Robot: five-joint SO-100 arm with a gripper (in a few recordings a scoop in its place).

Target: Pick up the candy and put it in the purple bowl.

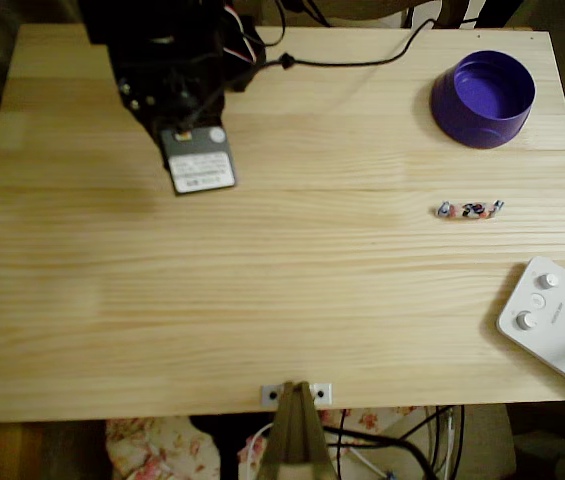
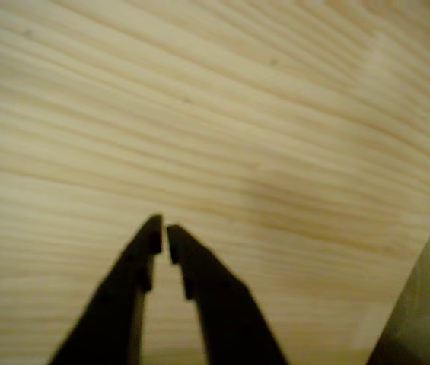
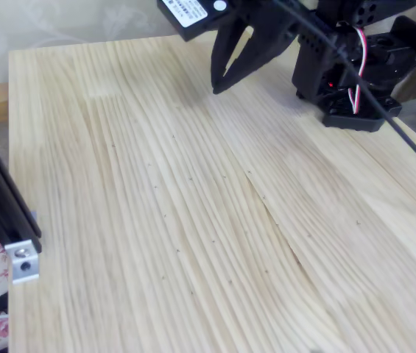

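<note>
Small slim wrapped candy [image 1: 470, 210], pinkish-white wrapper w/ dark and blue marks and twisted ends, lies flat on the pale pine-plank table [image 1: 262, 300] in the overhead view, toward the right side, long axis roughly left-right. Nothing touches it. Round deep purple plastic bowl [image 1: 483, 98] w/ lighter violet inside sits upright near the top-right corner, above the candy in that view and apart from it; its inside looks bare.

Black two-finger gripper [image 2: 161, 236] hangs over bare wood; in the wrist view its tips are almost together, just a thin slit between them, nothing held. In the fixed view the gripper [image 3: 217, 88] points down at the tabletop near the far edge, tips close to the wood; can't tell if they touch. Overhead, the black arm [image 1: 167, 70] sits at top left, a white labelled servo block [image 1: 199, 160] facing up, well apart from both candy and bowl.

White flat device w/ round knobs [image 1: 552, 320] rests at the lower-right table edge, below the candy. Small metal bracket [image 1: 296, 393] at the near edge, centre.
</note>
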